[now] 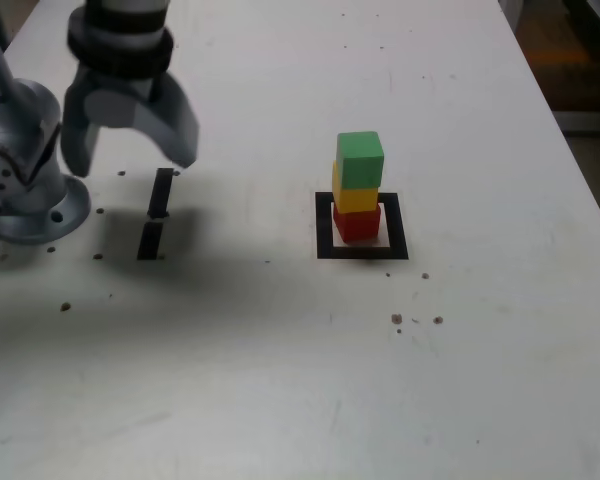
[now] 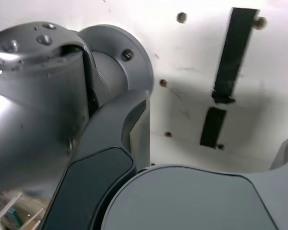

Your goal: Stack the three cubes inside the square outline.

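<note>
A small matte red cube (image 1: 357, 223) sits inside the thick black tape square outline (image 1: 325, 228) on the white table (image 1: 280, 380), with an equal-sized yellow cube (image 1: 356, 199) on top of it and a green cube (image 1: 360, 160) on top of that, so the three form a single upright tower whose long axis runs straight up from the white centre of the frame. The green cube appears to overhang slightly toward the exterior view's right, though the angle makes it hard to be sure. The grey two-fingered gripper (image 1: 128, 158) hangs above the table toward the exterior view's left, well apart from the tower, over the two short black tape strips (image 1: 156, 213) and just beside the arm's round metal base (image 1: 25, 165). Its fingers stand apart with nothing between them. The tower lies toward the exterior view's right of the gripper, with bare table between the two. The wrist view shows only the base (image 2: 43, 96), the strips (image 2: 228, 81) and the gripper's own body; no cube appears there. Judging from how things lie, the stacking looks complete, and any further move would only need to keep the arm clear of the tower, since a sideways brush could topple it.
</note>
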`<action>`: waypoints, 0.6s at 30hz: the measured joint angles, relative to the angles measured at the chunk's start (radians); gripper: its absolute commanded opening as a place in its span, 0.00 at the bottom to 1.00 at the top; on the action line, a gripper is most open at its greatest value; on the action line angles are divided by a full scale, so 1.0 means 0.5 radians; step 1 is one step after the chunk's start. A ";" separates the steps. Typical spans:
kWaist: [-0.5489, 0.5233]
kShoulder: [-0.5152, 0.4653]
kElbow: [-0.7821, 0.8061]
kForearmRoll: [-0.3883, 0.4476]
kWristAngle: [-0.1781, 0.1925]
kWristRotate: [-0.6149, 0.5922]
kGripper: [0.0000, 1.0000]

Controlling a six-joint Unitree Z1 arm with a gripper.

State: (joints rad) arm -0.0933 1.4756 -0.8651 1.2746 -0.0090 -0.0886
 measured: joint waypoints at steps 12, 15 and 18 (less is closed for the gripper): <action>-0.002 -0.040 0.166 -0.228 0.032 0.050 1.00; -0.002 -0.037 0.189 -0.267 0.009 0.054 1.00; -0.002 -0.027 0.226 -0.299 -0.016 0.060 1.00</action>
State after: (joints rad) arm -0.0946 1.4620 -0.7520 1.1250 -0.0169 -0.0588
